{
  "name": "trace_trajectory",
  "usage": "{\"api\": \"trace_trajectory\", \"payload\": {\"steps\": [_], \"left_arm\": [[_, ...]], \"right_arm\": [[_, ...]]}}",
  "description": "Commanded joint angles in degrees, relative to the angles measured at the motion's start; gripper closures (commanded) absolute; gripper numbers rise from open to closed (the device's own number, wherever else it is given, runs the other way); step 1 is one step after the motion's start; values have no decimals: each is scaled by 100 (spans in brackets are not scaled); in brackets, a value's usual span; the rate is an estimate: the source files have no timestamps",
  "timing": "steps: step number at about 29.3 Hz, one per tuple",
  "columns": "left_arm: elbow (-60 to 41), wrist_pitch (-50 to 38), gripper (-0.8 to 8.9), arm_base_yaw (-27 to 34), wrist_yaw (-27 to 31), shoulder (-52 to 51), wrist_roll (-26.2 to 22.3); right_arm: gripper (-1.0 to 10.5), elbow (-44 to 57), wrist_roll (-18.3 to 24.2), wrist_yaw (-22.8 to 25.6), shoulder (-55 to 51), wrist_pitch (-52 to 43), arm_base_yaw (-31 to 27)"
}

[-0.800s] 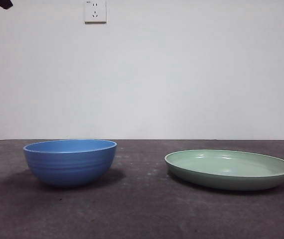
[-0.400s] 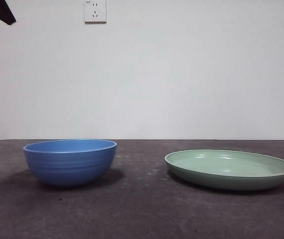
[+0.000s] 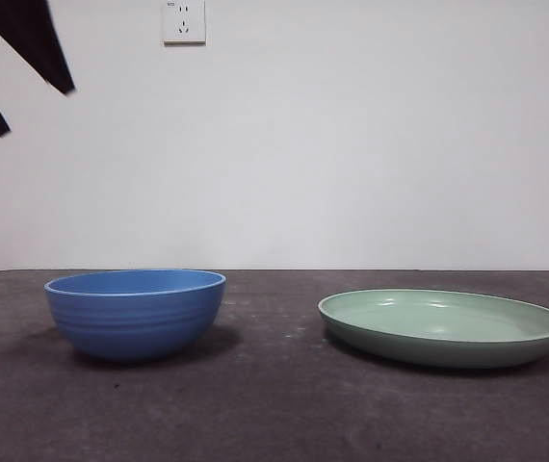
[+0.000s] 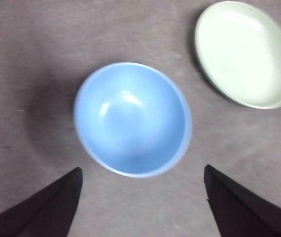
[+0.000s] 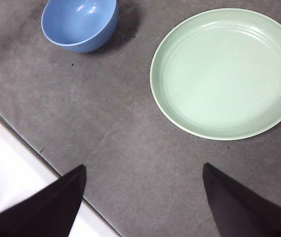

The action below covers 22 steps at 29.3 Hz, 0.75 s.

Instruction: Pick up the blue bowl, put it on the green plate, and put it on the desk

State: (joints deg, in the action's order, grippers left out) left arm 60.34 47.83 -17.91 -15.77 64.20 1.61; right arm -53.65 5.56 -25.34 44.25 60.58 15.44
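**Left gripper wide open above blue bowl; bowl and plate apart on desk**

Landmark taken: the blue bowl [image 3: 136,314]. In the front view, two black jaw tips are seen at the top corner, above and to the left of the bowl, clear of it. From the left wrist view these are matched to the left gripper [image 4: 141,197]: its jaws are spread wide, nothing is held between them, and the bowl [image 4: 132,118] is seen from above, upright and empty. The bowl is seated on the desk [image 3: 274,404]. To the right of the bowl, well apart and not touching, the green plate [image 3: 444,328] lies flat on the desk, empty. The right gripper [image 5: 143,197] is recorded with jaws wide apart, holding nothing, nearer the plate [image 5: 225,73] than the bowl [image 5: 80,23]. A wall socket [image 3: 184,21] is noted high above the bowl.
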Motion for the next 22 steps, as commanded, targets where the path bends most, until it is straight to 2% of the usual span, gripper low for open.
{"api": "trace_trajectory", "payload": {"steps": [1, 5, 17, 22], "left_arm": [[302, -28, 416, -24, 286, 535, 35], [507, -90, 416, -24, 564, 1217, 35], [592, -780, 419, -22, 852, 2885, 37], [592, -885, 477, -24, 901, 3165, 44]], "right_arm": [[568, -109, -44, -15, 33, -55, 35], [568, -109, -44, -15, 33, -55, 35], [568, -109, -44, -15, 33, -101, 35], [568, -109, -44, -13, 33, -101, 35]]}}
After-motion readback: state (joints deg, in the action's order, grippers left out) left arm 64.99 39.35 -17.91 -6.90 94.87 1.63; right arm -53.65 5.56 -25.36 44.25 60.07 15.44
